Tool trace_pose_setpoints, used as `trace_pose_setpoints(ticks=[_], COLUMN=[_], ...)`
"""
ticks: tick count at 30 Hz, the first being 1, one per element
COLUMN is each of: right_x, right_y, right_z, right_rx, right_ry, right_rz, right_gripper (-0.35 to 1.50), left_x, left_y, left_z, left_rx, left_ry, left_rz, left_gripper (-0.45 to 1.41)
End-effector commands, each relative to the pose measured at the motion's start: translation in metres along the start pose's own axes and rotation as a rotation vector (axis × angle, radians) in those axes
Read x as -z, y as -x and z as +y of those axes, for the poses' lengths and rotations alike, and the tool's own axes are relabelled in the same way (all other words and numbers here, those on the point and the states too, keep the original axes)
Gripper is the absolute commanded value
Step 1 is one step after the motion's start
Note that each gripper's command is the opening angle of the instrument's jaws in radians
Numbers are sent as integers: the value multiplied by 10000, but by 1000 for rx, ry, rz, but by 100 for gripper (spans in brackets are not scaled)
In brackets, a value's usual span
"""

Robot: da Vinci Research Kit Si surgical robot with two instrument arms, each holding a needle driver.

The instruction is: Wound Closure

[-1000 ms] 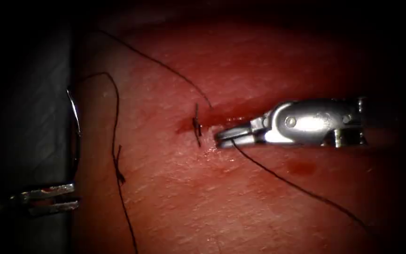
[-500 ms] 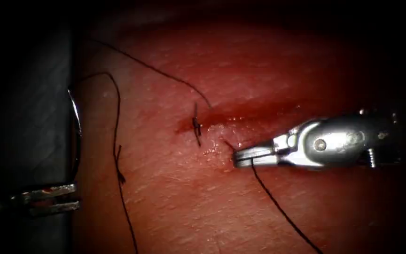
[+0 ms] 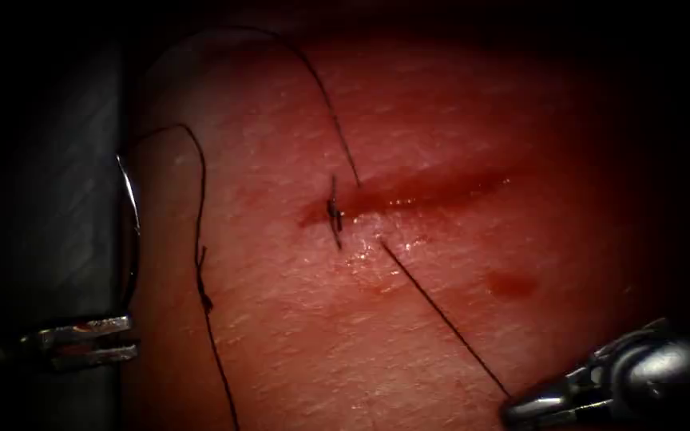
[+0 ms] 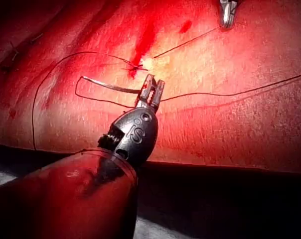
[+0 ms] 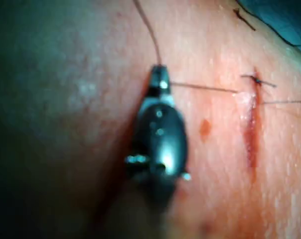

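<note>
Thread (image 3: 441, 311) stretched taut between the cut (image 3: 409, 195) and the clenched right end effector (image 3: 521, 413) could tear tissue (image 3: 297, 335), while the left end effector (image 3: 125, 339) clamps the needle (image 3: 128, 231) beyond the cut's left end.

Needle (image 3: 128, 209) off the tissue's (image 3: 297, 335) left edge in the left claw (image 3: 89, 342); right claw (image 3: 538, 409) (gripping thread (image 3: 441, 313)) right of the cut (image 3: 417, 193).
</note>
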Motion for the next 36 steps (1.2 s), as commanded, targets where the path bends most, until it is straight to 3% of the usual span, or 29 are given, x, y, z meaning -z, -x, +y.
trace_pose_setpoints(ticks=[1, 5, 9, 12, 14, 18, 28, 31, 36], right_x=[-10, -14, -15, -2, 6, 13, 0, -10, 5], right_y=[-1, -8, -10, 0, 10, 34, 86, 90, 77], right_z=[-17, -30, -19, 13, 34, 70, 113, 120, 126], right_rx=[3, 12, 5, -36, -52, -83, -89, -89, -107], right_ry=[-17, -71, -82, -22, 37, 94, 121, 128, 150], right_rz=[12, 35, 46, 111, 134, 137, 125, 121, 175], right_gripper=[-35, -35, -35, 22, 73, 99, 101, 118, 115], left_x=[-6, -6, -5, -4, -4, -4, -1, -1, -1], left_y=[5, 5, 4, 4, 4, 4, 5, 5, 5], left_z=[5, 5, 5, 5, 5, 5, 5, 5, 5], left_rx=[2, 2, 1, 1, 1, 1, 1, 1, 1], left_ry=[1, 1, 1, 1, 1, 1, 3, 3, 3], left_rz=[1, 0, 0, 0, 0, 0, 1, 1, 1], left_gripper=[-45, -45, -45, -45, -45, -45, -45, -45, -45])
